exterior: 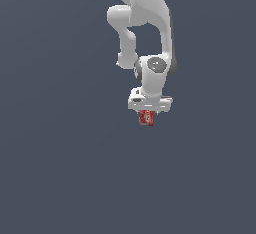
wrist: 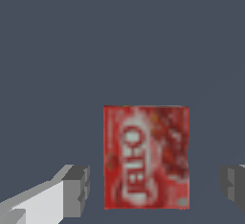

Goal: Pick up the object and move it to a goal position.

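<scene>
The object is a small red box (wrist: 146, 157) with white lettering. In the wrist view it lies between my two grey fingertips, one (wrist: 76, 189) on one side and the other (wrist: 233, 185) on the opposite side. There is a visible gap between the box and each fingertip. My gripper (wrist: 154, 189) is open around the box and does not touch it. In the exterior view the white gripper (exterior: 147, 113) hangs straight down from the arm, and the red box (exterior: 146, 119) shows just below the hand, near the middle of the picture.
A plain dark grey-blue surface (exterior: 60, 168) fills both views. The white arm (exterior: 147, 23) comes down from the top of the exterior view. No other objects or marker show.
</scene>
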You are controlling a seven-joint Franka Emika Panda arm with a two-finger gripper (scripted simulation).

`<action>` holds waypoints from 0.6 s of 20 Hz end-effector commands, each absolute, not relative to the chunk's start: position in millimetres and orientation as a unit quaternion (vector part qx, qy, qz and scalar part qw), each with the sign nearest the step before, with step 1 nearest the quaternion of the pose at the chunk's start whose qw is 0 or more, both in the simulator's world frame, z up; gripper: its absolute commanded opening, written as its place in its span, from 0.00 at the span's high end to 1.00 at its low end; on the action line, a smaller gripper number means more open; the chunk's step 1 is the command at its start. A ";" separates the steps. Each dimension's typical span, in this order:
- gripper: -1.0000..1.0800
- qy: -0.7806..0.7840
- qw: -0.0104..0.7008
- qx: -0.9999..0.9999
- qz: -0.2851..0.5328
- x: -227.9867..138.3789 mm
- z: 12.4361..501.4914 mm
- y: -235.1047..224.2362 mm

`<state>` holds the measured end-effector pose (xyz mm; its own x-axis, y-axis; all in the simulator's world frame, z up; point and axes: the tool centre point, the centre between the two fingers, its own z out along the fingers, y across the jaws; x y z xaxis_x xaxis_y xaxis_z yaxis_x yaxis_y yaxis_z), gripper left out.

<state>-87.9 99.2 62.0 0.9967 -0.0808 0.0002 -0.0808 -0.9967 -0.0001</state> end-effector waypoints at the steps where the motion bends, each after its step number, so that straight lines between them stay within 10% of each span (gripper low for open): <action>1: 0.04 0.041 0.000 -0.999 0.000 -88.5 55.4 99.1; 12: 0.04 0.042 0.000 -0.999 0.000 -89.6 16.3 99.5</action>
<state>-90.1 99.4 19.1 0.9965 -0.0831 -0.0012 -0.0831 -0.9965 0.0004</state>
